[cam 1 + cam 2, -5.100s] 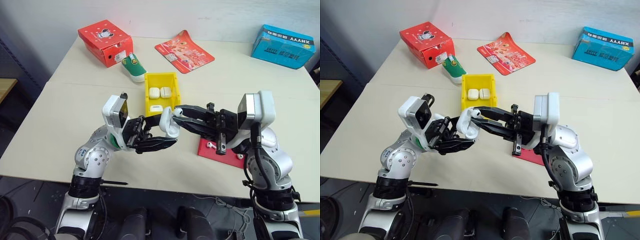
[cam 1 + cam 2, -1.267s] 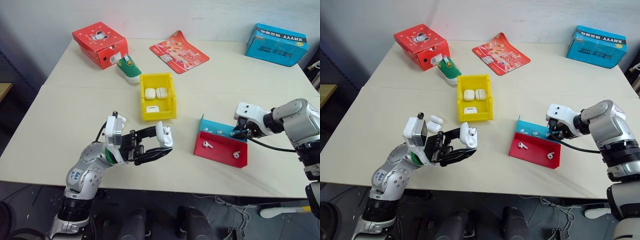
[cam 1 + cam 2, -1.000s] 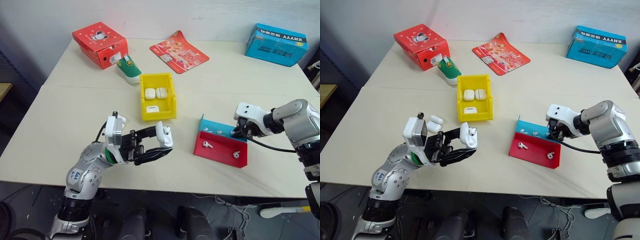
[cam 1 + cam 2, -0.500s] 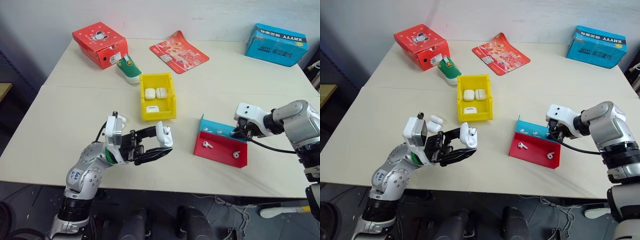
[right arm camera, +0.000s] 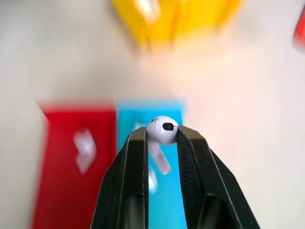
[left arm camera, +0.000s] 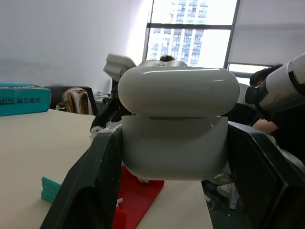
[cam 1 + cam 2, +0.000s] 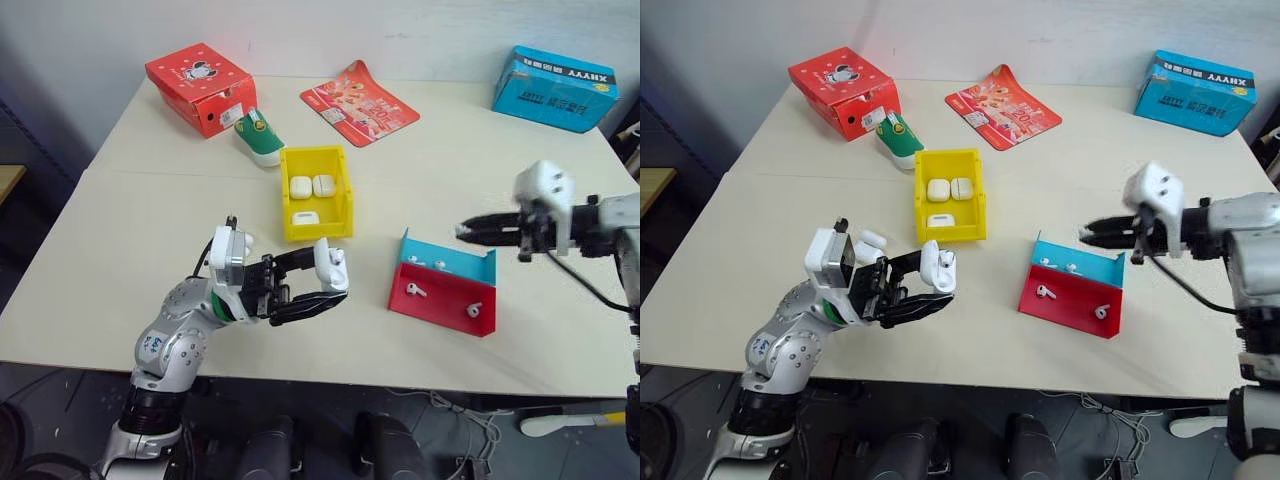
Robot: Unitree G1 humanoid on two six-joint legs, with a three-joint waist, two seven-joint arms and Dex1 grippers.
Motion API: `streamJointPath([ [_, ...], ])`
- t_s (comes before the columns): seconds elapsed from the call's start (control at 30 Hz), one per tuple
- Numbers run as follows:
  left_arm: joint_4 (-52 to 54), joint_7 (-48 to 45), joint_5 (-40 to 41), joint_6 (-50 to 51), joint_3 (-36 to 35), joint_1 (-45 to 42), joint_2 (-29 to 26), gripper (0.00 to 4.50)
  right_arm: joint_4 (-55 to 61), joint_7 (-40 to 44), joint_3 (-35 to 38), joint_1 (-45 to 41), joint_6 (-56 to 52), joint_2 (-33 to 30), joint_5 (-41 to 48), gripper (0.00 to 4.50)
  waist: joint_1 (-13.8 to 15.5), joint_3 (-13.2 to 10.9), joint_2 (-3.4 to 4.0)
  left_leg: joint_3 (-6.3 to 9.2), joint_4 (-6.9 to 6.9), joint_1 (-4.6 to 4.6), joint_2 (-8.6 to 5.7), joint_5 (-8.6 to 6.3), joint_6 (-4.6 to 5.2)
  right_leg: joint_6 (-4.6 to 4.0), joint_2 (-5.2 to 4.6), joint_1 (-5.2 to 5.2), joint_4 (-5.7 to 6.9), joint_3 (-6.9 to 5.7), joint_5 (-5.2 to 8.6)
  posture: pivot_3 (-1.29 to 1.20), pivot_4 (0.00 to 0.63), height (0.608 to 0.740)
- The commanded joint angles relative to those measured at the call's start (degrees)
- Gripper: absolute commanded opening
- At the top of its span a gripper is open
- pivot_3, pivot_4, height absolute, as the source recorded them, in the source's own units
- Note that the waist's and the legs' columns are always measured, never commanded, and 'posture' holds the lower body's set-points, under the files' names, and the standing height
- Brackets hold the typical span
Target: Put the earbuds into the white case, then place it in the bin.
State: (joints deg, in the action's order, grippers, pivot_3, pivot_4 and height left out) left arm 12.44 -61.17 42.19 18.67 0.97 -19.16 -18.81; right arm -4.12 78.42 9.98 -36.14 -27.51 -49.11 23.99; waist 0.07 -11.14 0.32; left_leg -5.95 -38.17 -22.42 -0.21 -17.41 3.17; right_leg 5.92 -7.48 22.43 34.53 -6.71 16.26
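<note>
My left gripper (image 7: 322,285) is shut on the white case (image 7: 330,268), held above the table's front part with its lid tipped open. The left wrist view has the case (image 6: 177,124) close up between the fingers. My right gripper (image 7: 464,230) hangs level above the red-and-blue tray (image 7: 445,300), pointing toward the left. It is shut on one of the earbuds (image 5: 162,131). More earbuds (image 7: 416,290) lie in the tray. The yellow bin (image 7: 341,200) stands mid-table with three white cases inside.
Another white case (image 7: 872,239) lies on the table by my left wrist. At the back stand a red carton (image 7: 203,85), a green-and-white shoe toy (image 7: 262,138), a red pouch (image 7: 360,102) and a blue box (image 7: 560,88). People sit beyond the table (image 6: 267,81).
My right gripper has lifted off the tray's blue wall with an earbud pinched in it and swung level, toward the left. The left gripper and case have stayed put.
</note>
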Motion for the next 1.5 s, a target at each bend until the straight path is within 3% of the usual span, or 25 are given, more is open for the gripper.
streamJointPath([
  [0.03,-0.92,-0.59,0.32,-1.71,-0.03,-2.49,1.67,2.82,14.19,-8.93,7.98,1.59,-16.69,5.61,20.98,0.43,-0.13,-0.03,-0.05,0.04,0.0,0.0,0.01,0.0,0.0,0.0,-0.01,0.0,0.02,0.0,0.0,0.0,0.15,0.74],
  [0.1,-2.37,-0.39,-0.28,-2.13,0.06,-4.0,2.63,2.82,18.53,-19.1,10.78,1.55,-25.25,10.65,32.55,0.43,-0.12,-0.03,-0.05,0.07,0.0,0.0,0.01,0.0,-0.01,0.0,-0.03,0.03,0.07,0.01,0.0,0.0,0.15,0.74],
  [0.23,-6.01,-0.55,-3.26,-4.44,0.82,-7.7,3.9,2.82,26.46,-37.26,11.15,3.44,-29.72,19.78,50.24,0.43,-0.07,-0.03,-0.05,0.16,0.03,-0.03,0.0,-0.09,-0.17,-0.01,-0.08,0.05,0.04,0.0,0.0,0.0,0.15,0.74],
  [0.4,-7.2,-0.63,-3.19,-4.66,0.94,-9.72,5.55,2.82,30.94,-43.96,8.38,6.87,-29.55,21.05,57.43,0.43,0.07,-0.02,-0.05,0.15,0.06,-0.14,-0.03,-0.12,0.1,-0.01,-0.08,0.08,0.13,-0.02,0.0,0.0,0.15,0.74],
  [1.07,-4.85,1.67,-1.77,-4.19,0.22,-9.15,8.04,2.82,31.88,-41.12,0.33,11.46,-22.36,19.6,50.12,0.43,0.0,-0.02,-0.06,0.1,0.0,-0.24,-0.07,-0.09,0.27,0.03,-0.03,0.08,0.11,-0.09,-0.02,0.0,0.15,0.74],
  [1.5,-3.86,2.36,-1.45,-4.88,-0.29,-8.33,8.69,2.82,30.74,-38.49,-5.83,12.21,-19.45,17.61,40.28,0.43,0.02,-0.02,-0.07,0.12,0.0,-0.24,-0.06,-0.09,0.27,0.03,-0.03,0.08,0.11,-0.1,-0.02,0.0,0.15,0.74],
])
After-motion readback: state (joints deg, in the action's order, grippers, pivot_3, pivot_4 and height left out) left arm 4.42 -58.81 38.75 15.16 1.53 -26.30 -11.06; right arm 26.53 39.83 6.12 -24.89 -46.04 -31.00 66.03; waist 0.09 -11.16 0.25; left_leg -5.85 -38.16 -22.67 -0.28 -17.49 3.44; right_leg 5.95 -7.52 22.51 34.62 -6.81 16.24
